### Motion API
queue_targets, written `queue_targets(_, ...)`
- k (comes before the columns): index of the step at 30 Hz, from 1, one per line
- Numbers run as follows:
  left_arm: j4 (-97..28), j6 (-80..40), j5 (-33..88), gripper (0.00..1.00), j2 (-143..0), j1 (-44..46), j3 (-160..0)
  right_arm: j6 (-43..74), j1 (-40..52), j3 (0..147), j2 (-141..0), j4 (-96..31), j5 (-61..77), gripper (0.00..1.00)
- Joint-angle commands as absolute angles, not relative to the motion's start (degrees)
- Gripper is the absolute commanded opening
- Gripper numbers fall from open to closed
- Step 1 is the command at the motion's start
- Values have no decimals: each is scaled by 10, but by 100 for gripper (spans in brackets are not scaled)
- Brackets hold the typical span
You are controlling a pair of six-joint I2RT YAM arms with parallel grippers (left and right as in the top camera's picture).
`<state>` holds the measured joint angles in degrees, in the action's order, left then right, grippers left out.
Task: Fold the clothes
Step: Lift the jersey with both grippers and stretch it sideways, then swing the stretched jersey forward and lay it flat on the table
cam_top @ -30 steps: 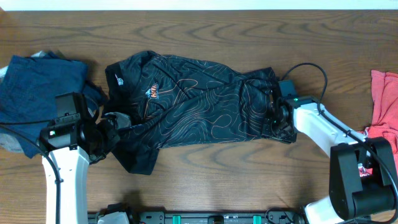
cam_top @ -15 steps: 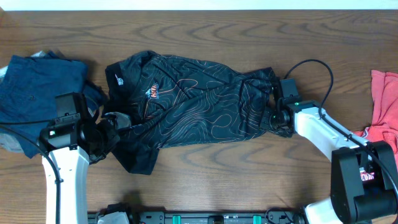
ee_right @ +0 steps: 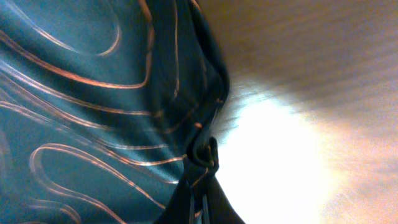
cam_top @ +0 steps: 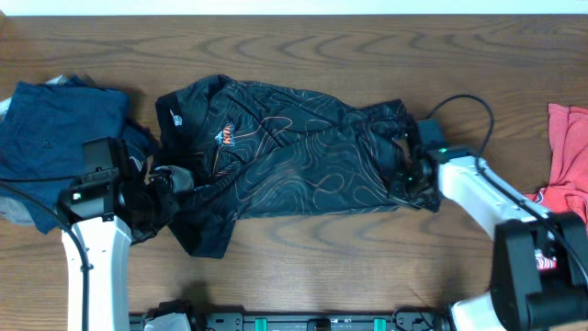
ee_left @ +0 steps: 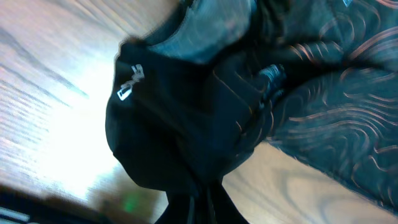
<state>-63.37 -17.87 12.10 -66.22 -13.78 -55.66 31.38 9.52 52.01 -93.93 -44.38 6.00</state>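
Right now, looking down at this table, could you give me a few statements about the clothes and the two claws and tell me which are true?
1. The left gripper is shut on the black sports shirt. True.
2. The right gripper hangs open above the shirt. False: it is shut on the shirt's right edge.
3. A navy garment lies at the left end of the table. True.
4. The red T-shirt lies on top of the black shirt. False: it lies apart from it, at the table's right edge.
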Motion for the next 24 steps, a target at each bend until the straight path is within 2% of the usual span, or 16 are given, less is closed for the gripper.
queue_targets(1, -651, -131, 161, 6, -658, -140, -623, 268, 50, 614, -858, -489, 72, 1)
queue_targets(7, -684, -86, 241, 6, -658, -140, -756, 207, -4, 772, -760, -636, 73, 1)
queue_targets(13, -730, -85, 240, 6, -658, -140, -893, 179, -31, 876, -706, -730, 49, 1)
queue_targets(19, -788, -85, 240, 6, -658, -140, -1038, 166, -61, 977, -668, -769, 30, 1)
queue_targets(24, -813, -85, 240, 6, -657, -140, -1132, 166, -79, 1058, -658, -801, -43, 1)
